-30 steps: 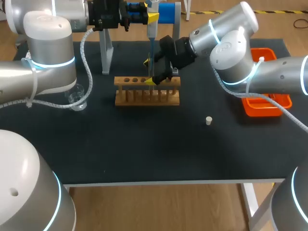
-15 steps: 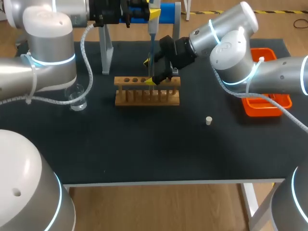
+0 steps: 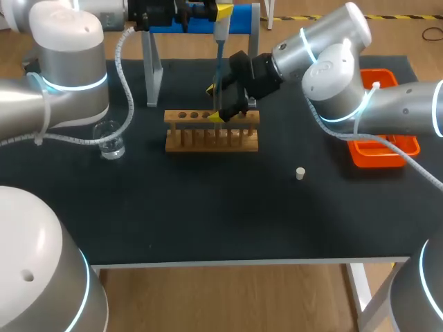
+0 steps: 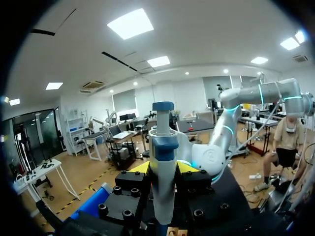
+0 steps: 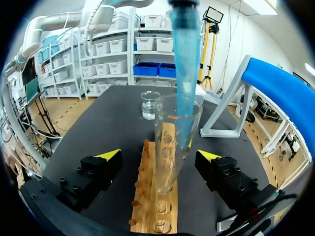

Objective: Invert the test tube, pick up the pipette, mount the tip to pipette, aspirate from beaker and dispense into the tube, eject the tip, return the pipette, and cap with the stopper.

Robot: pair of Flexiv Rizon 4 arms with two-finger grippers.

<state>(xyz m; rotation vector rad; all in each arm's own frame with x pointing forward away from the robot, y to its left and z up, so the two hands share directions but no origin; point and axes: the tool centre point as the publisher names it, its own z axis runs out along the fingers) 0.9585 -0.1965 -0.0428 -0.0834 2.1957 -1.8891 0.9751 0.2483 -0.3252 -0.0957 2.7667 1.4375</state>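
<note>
In the wooden rack a clear test tube stands upright. My right gripper is open around it, with a yellow-tipped finger on each side and neither touching the glass. In the head view this gripper sits just above the rack. My left gripper is shut on the pipette, high over the rack. The pipette's blue tip hangs down into the tube's mouth. The glass beaker stands left of the rack. The white stopper lies on the mat to the right.
An orange tray sits at the table's right edge behind my right arm. The pipette stand with its blue bar rises at the back, behind the rack. Dark mat lies open in front of the rack.
My left gripper has lifted the pipette a little, drawing the blue tip upward in the tube. The left arm's elbow has shifted, uncovering the beaker. The right arm has stayed put.
</note>
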